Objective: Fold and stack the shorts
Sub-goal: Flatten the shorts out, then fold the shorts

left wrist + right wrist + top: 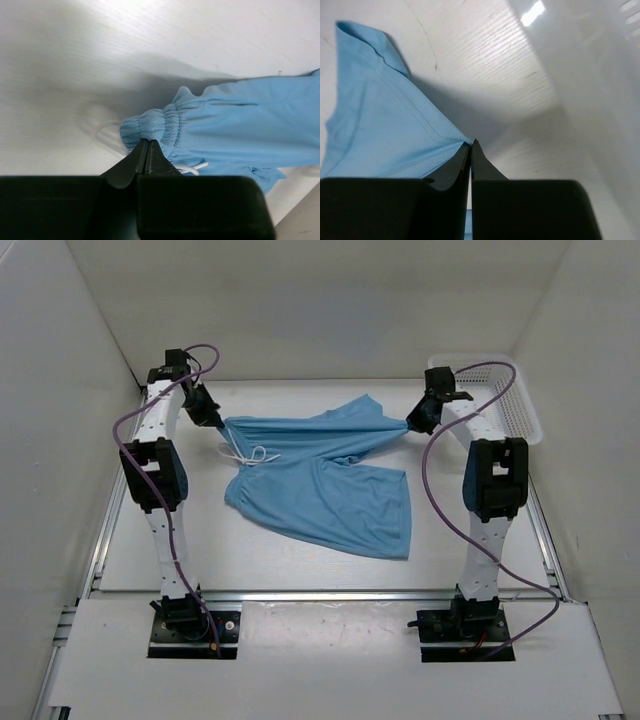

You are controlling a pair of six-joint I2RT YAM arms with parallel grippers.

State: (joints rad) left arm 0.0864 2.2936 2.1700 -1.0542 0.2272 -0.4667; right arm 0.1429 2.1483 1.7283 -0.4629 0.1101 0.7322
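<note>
Looking down from the top camera, I see the shorts (320, 485) pulled out between my two arms across the far half of the table (300, 565). The left gripper (213, 420) sits at about 10 o'clock from the table's middle, and its fingers are clamped on the gathered waistband (155, 125). In the left wrist view the two black tips meet with no gap, and the ruffled elastic edge bunches up right above them. The white drawstring (250, 453) hangs in a small loop just at 4 o'clock of that gripper, lying on the blue cloth.

The right gripper (413, 425) is at about 2 o'clock, pinched tight on the edge of one leg. The right wrist view shows a corner of stitched hem drawn to a point between the closed tips, with the fabric fanning away toward 10 o'clock in that picture. Between the two grips the upper part of the cloth runs as a taut, creased band, lifted at both ends. The other leg lies flat on the table, spreading toward 5 o'clock, its hem facing right.

A white mesh basket (520, 405) stands in the far corner at 2 o'clock, just beyond the right gripper and apart from the shorts.
</note>
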